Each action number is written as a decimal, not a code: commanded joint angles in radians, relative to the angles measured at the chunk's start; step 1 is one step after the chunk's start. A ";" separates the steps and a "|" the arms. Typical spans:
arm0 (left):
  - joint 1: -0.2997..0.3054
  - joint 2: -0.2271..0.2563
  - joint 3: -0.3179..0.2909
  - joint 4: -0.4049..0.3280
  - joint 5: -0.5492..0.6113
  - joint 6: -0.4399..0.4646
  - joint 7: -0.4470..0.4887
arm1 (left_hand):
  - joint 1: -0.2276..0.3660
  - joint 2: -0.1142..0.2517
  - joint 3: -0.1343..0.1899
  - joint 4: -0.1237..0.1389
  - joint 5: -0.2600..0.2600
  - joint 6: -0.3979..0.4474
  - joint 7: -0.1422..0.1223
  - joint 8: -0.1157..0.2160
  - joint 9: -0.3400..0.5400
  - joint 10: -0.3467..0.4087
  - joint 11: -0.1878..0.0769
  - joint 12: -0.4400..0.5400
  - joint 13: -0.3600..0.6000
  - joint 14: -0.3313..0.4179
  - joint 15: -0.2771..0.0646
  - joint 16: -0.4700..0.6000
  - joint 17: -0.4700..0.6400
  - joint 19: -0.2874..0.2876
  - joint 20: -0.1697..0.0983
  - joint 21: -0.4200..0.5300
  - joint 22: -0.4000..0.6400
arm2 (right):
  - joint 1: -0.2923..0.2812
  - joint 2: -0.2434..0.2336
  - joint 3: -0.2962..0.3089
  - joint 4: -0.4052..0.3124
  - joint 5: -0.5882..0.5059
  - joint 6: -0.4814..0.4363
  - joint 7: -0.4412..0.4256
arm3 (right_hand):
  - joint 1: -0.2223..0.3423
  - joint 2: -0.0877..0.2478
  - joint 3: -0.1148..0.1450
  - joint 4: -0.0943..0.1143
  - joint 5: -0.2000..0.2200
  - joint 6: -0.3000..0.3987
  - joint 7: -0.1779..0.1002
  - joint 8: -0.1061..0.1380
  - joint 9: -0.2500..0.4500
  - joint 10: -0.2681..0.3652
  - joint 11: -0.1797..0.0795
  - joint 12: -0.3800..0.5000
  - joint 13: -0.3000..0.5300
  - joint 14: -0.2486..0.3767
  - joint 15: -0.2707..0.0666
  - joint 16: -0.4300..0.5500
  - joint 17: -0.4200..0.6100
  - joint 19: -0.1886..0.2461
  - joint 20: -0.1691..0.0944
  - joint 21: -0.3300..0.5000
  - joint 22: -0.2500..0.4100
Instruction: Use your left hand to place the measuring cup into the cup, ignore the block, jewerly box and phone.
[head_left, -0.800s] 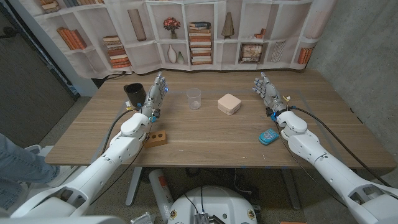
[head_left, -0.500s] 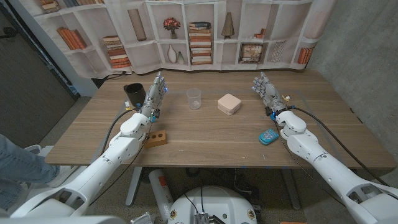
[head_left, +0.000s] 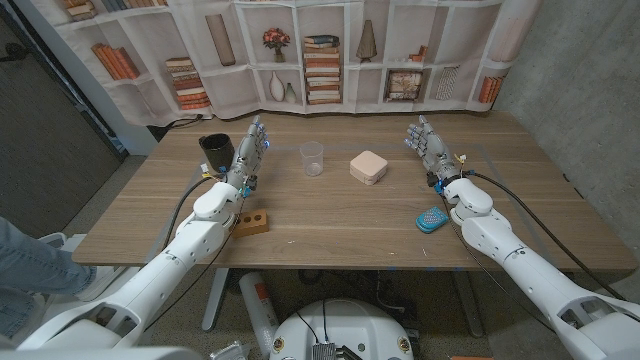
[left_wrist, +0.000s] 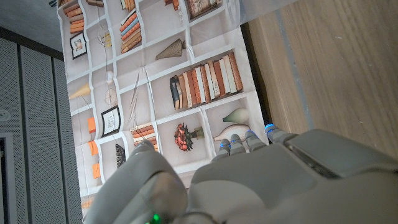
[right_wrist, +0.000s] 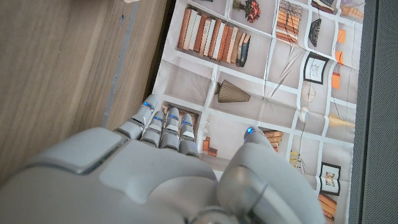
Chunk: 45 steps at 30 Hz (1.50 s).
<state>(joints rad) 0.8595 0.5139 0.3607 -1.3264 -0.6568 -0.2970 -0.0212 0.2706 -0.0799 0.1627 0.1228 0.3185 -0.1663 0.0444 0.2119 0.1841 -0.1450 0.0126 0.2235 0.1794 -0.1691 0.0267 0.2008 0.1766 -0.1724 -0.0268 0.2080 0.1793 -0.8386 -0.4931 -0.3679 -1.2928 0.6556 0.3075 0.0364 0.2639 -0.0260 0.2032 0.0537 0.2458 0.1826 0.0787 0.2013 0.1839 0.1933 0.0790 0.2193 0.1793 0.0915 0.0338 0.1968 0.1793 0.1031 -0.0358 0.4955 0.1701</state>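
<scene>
The clear measuring cup (head_left: 312, 158) stands upright at the table's far middle. A black cup (head_left: 212, 150) stands at the far left. My left hand (head_left: 250, 152) is raised between the two, fingers stretched out and apart, holding nothing; the black cup is just beside it and the measuring cup is a short way off on the other side. In the left wrist view the fingers of my left hand (left_wrist: 249, 180) point at the bookshelf backdrop. My right hand (head_left: 427, 146) is up at the far right, fingers spread and empty, and the right wrist view shows its palm side.
A beige jewelry box (head_left: 368, 166) sits right of the measuring cup. A wooden block (head_left: 250, 221) lies by my left forearm. A blue phone (head_left: 432, 219) lies by my right wrist. The bookshelf backdrop (head_left: 320, 50) hangs behind the table's (head_left: 330, 225) far edge.
</scene>
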 joint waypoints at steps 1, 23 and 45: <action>-0.014 0.000 0.005 0.014 0.018 -0.016 -0.003 | 0.014 0.000 0.004 -0.008 0.010 -0.023 -0.001 0.010 0.002 0.007 0.002 0.007 0.005 -0.020 -0.001 0.003 0.003 -0.048 0.005 0.005 0.002 | -0.010 -0.003 0.007 -0.008 0.002 0.010 -0.013 | 0.015 0.000 0.004 -0.009 0.007 0.014 0.002 0.001 0.003 0.009 0.003 0.003 0.005 0.007 0.002 0.002 0.003 0.004 -0.027 -0.005 0.004; -0.019 0.022 0.018 0.002 0.052 -0.036 -0.026 | 0.036 0.011 0.009 -0.019 0.017 -0.016 -0.006 0.007 0.002 0.013 0.000 0.004 0.006 -0.015 -0.003 -0.002 0.003 -0.047 0.018 0.002 0.002 | -0.005 -0.011 -0.004 -0.021 -0.028 -0.009 -0.044 | 0.015 0.005 0.003 -0.010 0.006 0.022 -0.001 0.002 0.004 0.015 0.005 0.004 0.005 0.009 0.003 0.001 0.004 0.002 -0.026 -0.017 0.005; -0.021 0.026 0.024 0.048 0.110 -0.149 -0.050 | 0.061 0.016 0.012 -0.033 0.023 0.000 -0.013 0.008 0.003 0.030 -0.006 0.005 0.006 0.006 -0.008 0.000 0.003 -0.036 0.023 0.004 0.002 | -0.001 -0.007 -0.005 -0.039 -0.041 -0.015 -0.070 | 0.015 0.009 0.002 -0.013 0.004 0.023 -0.003 0.000 0.004 0.018 0.004 0.003 0.006 0.013 0.003 0.000 0.005 0.007 -0.025 -0.028 0.006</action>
<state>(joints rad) 0.8420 0.5418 0.3826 -1.3075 -0.5760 -0.3763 -0.0534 0.3180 -0.0643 0.1725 0.0991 0.3338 -0.1661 0.0372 0.2195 0.1837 -0.1184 0.0071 0.2235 0.1840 -0.1687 0.0198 0.2007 0.1769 -0.1685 -0.0084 0.2080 0.1790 -0.8420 -0.5000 -0.3699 -1.3212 0.6216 0.2971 -0.0229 0.2691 -0.0207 0.2029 0.0452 0.2458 0.1984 0.0733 0.2013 0.1838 0.2039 0.0788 0.2190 0.1791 0.0949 0.0374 0.1967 0.1790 0.1028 -0.0358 0.4694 0.1698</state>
